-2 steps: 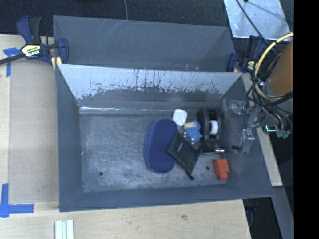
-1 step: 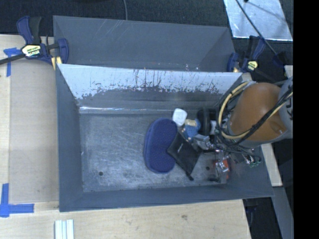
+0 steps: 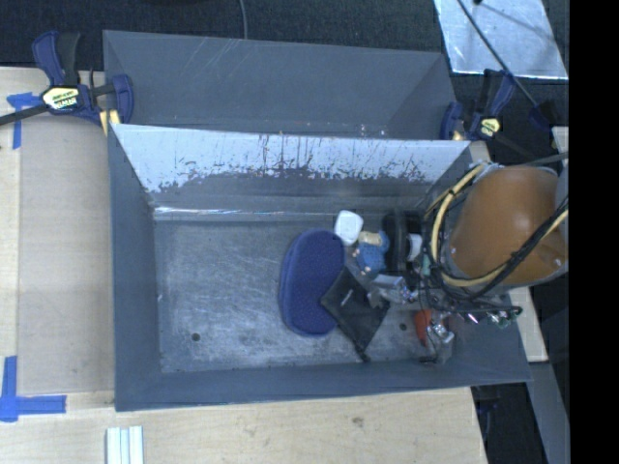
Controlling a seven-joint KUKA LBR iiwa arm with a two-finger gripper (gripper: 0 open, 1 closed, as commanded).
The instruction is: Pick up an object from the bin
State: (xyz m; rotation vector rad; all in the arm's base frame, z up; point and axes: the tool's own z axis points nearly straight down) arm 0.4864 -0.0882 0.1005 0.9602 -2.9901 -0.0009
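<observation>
**Crowded corner may spoil the grasp**

The black flat piece (image 3: 350, 315) lies front right in the bin (image 3: 135, 259), touching the blue oval pad (image 3: 309, 283). The gripper (image 3: 379, 280) hangs just above it; whether it is apart or together, I cannot tell. It may catch both things, or slip.

— Where is the arm (image 3: 527, 230) coming in?

— It is reaching in from the right side of the camera view. Its rounded orange cover (image 3: 503, 222) is bulging at that edge and catching the light along its top.

— What is running over it?

— Black and pale cables (image 3: 442, 222) are looping round the cover's left side. More of them are trailing beneath it toward the wrist (image 3: 411, 259).

— And the gripper (image 3: 356, 305)?

— It is extending leftward from the wrist and sitting low, a little right of the view's middle. Its dark end is slanting down toward the lower left, well ahead of the orange cover.
</observation>
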